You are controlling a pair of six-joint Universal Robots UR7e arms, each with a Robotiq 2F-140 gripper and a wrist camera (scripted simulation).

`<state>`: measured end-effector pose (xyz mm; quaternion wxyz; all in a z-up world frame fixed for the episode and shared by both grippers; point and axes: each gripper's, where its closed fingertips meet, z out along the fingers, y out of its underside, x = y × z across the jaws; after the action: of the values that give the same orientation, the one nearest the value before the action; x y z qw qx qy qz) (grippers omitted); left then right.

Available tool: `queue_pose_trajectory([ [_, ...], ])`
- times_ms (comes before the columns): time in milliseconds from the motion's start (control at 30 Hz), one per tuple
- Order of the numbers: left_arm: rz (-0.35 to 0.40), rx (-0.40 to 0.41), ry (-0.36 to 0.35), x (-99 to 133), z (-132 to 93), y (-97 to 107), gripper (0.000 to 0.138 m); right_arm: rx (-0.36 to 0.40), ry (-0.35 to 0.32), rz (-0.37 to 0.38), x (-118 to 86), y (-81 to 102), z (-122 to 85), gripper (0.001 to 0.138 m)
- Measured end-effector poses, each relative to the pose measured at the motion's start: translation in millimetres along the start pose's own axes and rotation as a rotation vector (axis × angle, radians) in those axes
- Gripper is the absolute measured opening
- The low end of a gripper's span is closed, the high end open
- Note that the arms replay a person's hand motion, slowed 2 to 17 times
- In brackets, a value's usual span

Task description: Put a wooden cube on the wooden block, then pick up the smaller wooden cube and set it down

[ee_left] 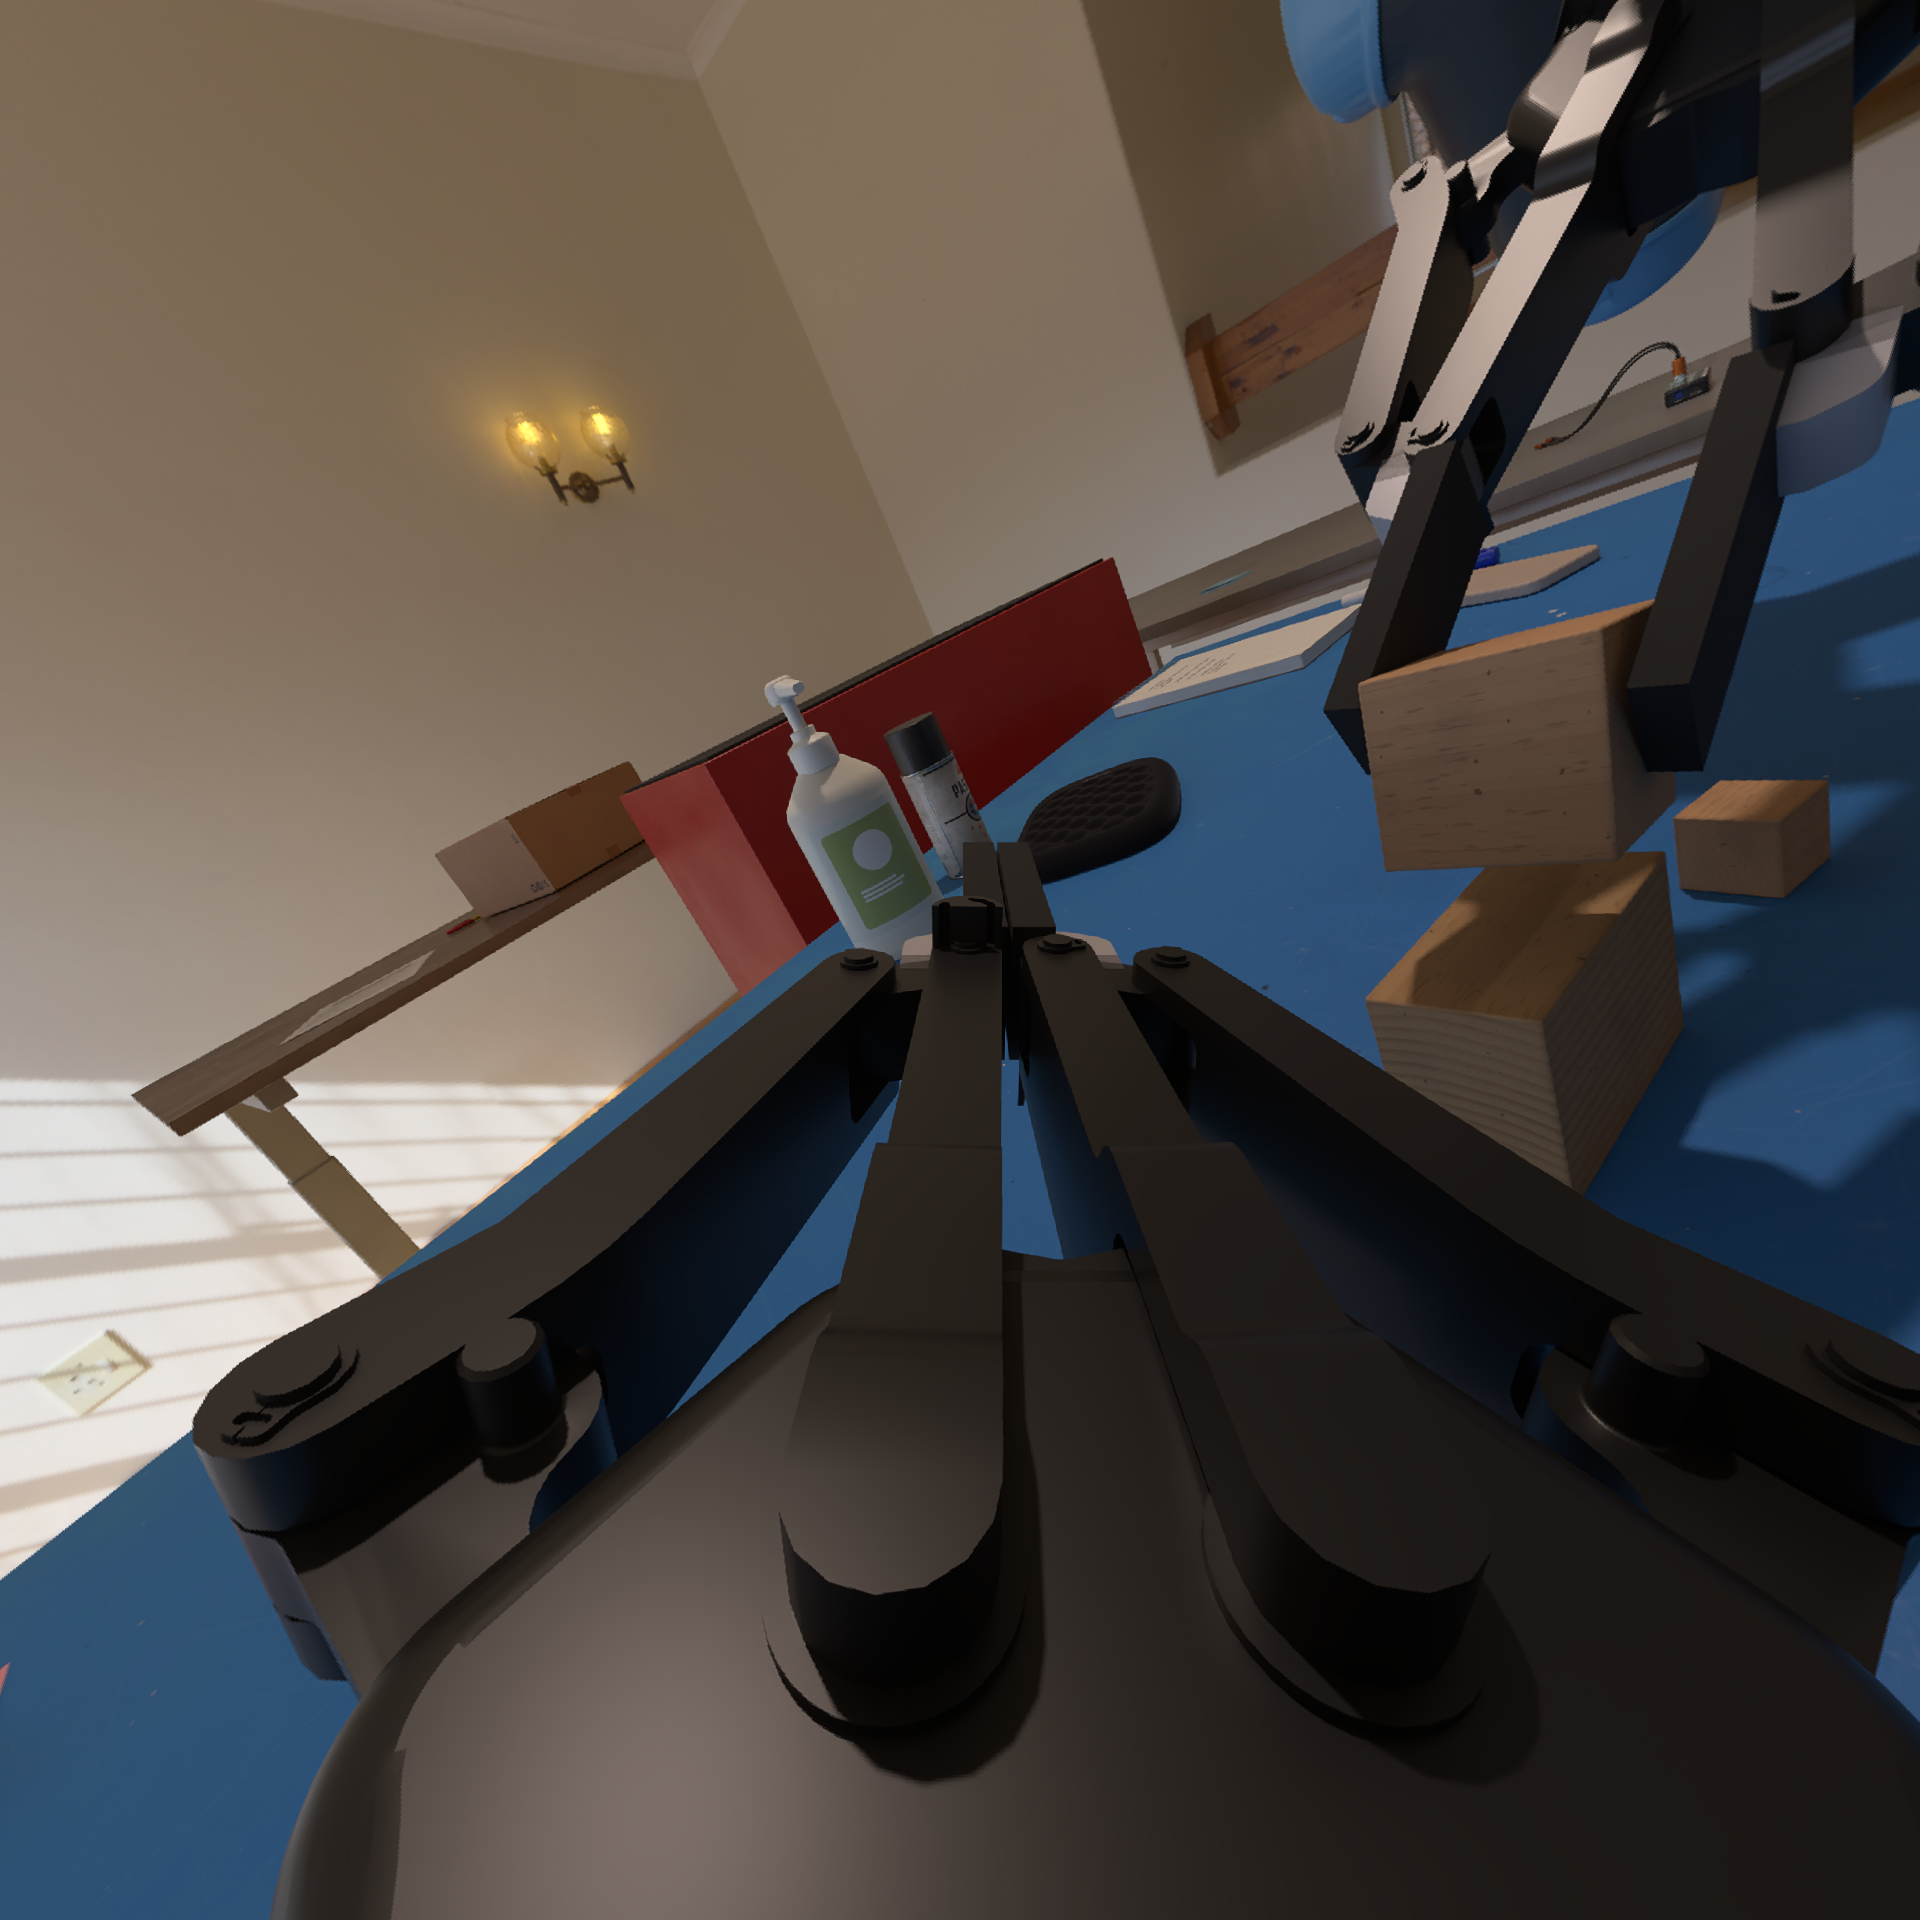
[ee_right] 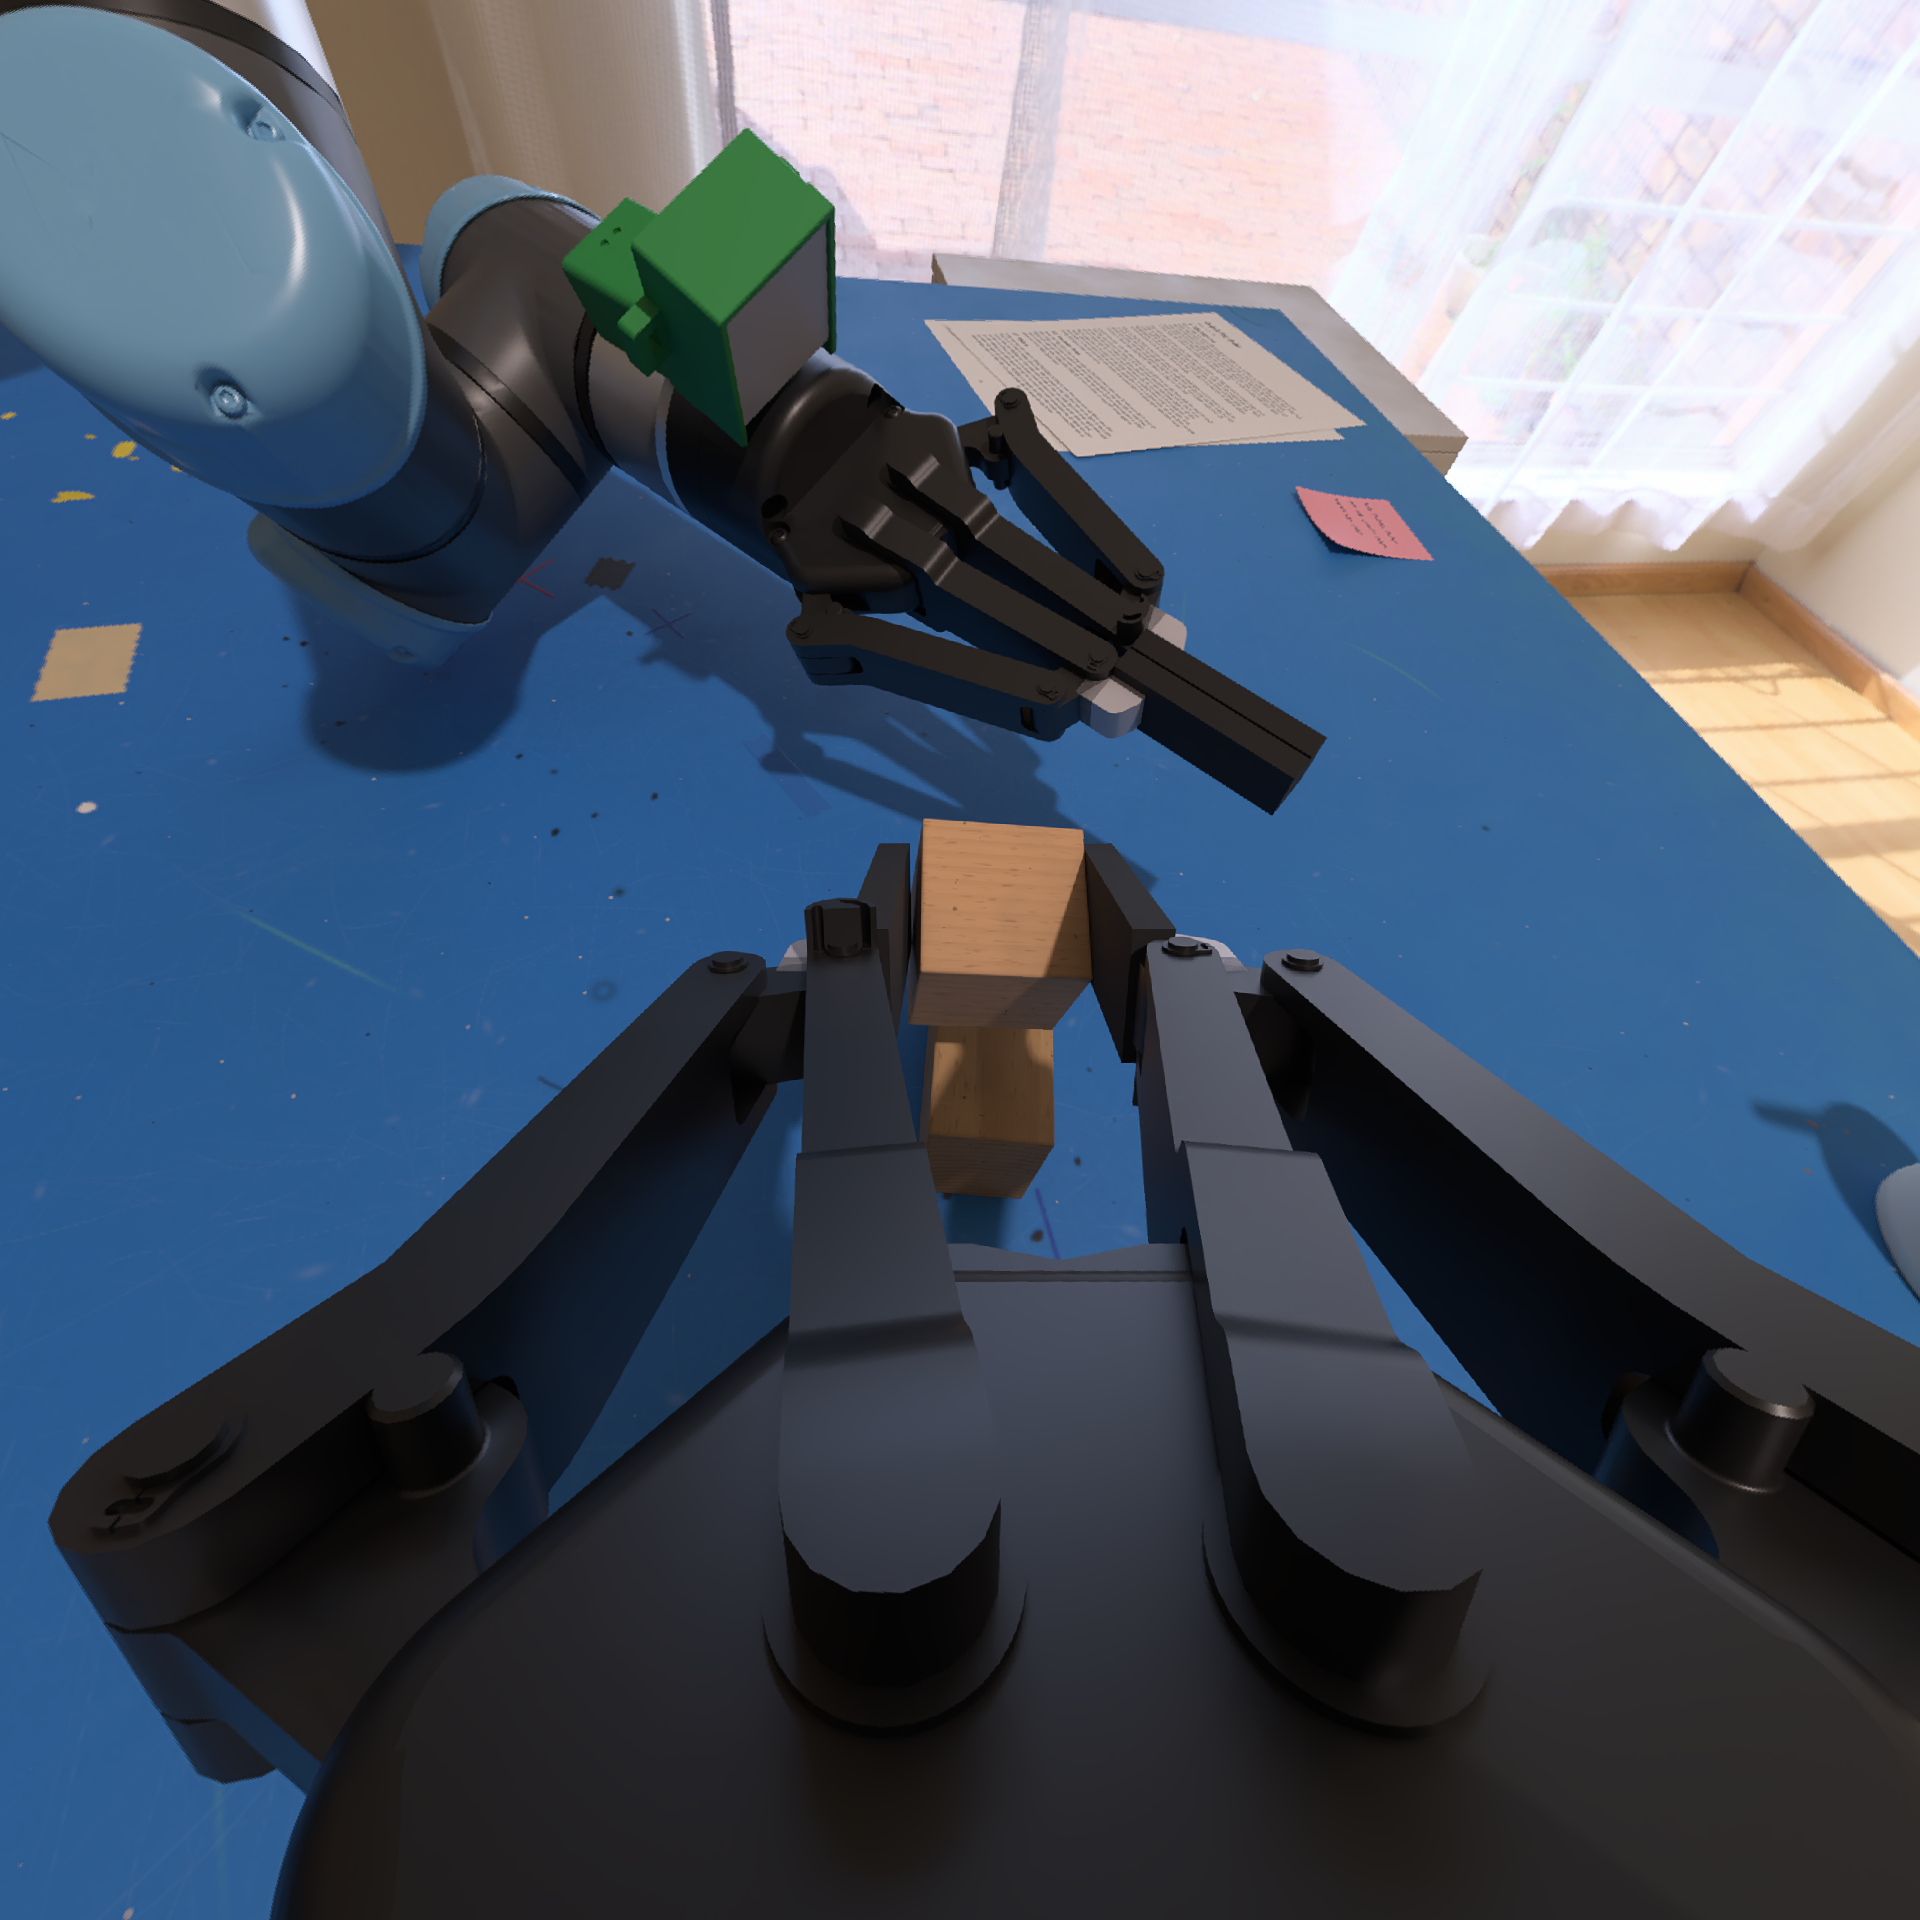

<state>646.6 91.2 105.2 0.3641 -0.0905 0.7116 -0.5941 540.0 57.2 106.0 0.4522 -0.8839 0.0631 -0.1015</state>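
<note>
Wooden cube (ee_right: 997,914) bears no label; right fingers (ee_right: 1127,904) clamp it.

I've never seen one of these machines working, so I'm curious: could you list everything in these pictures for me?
Wooden cube: one, light wood, gripped in the air just above the wooden block.
Wooden block: one, brown, on the blue table.
Smaller wooden cube: one, brown, on the table beyond the block.
Pump bottle: one, white with a green label, at the table's edge.
Spray can: one, grey with a black cap, beside the bottle.
Black pad: one, behind the can.
Printed sheets: pale, at the far corner.
Pink note: one, near the sheets.
Left gripper: black, shut, empty.
Right gripper: black, clamping the cube.
</note>
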Motion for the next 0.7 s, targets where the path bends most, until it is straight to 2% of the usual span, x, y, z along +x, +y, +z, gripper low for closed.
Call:
queue_pose_trajectory([
  [133, 0.005, -0.006, -0.002, -1, 0, 1, 0.001, -0.007, -0.02, 0.003, -1, 2.8, 4, 0.043],
  [367, 0.019, -0.016, -0.001, -2, 2, 3, 0.001, -0.014, -0.015, -0.005, 0, 6.3, 9, 0.043],
  [700, 0.04, -0.033, -0.006, -5, 8, 7, 0.001, -0.001, -0.024, 0.03, 4, 7.1, 14, 0.043],
])
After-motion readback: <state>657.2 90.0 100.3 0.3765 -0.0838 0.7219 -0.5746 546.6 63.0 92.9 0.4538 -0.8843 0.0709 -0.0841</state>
